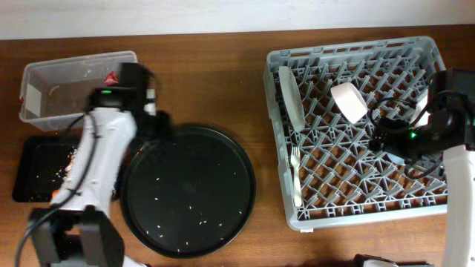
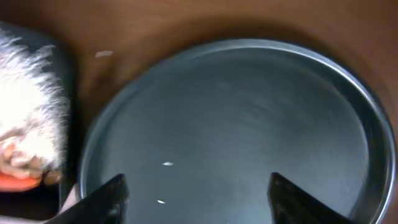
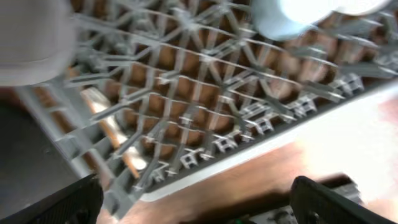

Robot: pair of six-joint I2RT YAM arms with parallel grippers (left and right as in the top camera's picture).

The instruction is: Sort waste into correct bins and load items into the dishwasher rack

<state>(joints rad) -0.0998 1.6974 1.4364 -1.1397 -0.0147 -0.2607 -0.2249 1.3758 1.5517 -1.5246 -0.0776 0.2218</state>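
left gripper [image 2: 202,199] open, empty over rnd tray [image 2: 249,112]; right gripper [image 3: 199,205] same over rack [image 3: 186,81].

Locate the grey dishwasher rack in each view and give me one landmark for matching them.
Overhead: the dishwasher rack takes up the right side of the picture.
Left wrist: not in it.
Right wrist: the dishwasher rack fills most of the frame, seen close, its outer edge running across the lower part.
Shared landmark: the brown wooden table shows in all three views.

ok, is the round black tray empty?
Nearly: only scattered rice grains lie on the round black tray; no dishes, no other waste.
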